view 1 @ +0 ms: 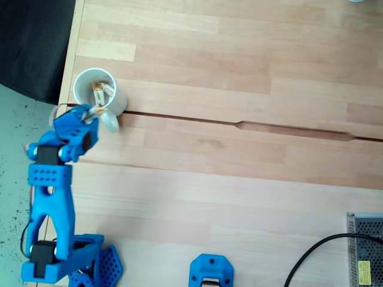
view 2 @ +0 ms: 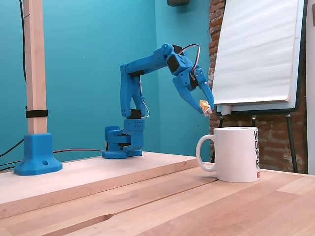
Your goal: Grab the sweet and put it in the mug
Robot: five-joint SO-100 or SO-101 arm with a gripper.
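One pale butcher-block wooden tabletop (view 1: 239, 197), planks running left to right in a fixed view from above, with a dark routed groove crossing its middle. Room: teal painted wall, brick section and a white flip-chart board (view 2: 258, 51) on a stand behind the table in a fixed view from the side; upright wooden post (view 2: 34, 69) set in a blue plastic foot at 9 o'clock there.

Edges and open room: the small round white ceramic mug (view 1: 99, 91) stands at 10 o'clock of the top-down picture, close to the table's left edge, loop handle toward 5 o'clock. Broad bare wood from centre to 3 o'clock. A perforated metal box with black cable (view 1: 366, 248) sits at 4 o'clock; a blue printed part (view 1: 211, 270) at 6 o'clock.

Arm: blue printed five-joint arm, base at 7 o'clock. Its two-finger gripper (view 2: 205, 107) hangs higher than the mug, just short of its mouth on the handle side, jaws nearly closed, pinching the tiny whitish wrapped sweet with golden-orange ends (view 2: 204, 104), clear of the rim. Seen from above, wrapped sweets also lie inside the mug
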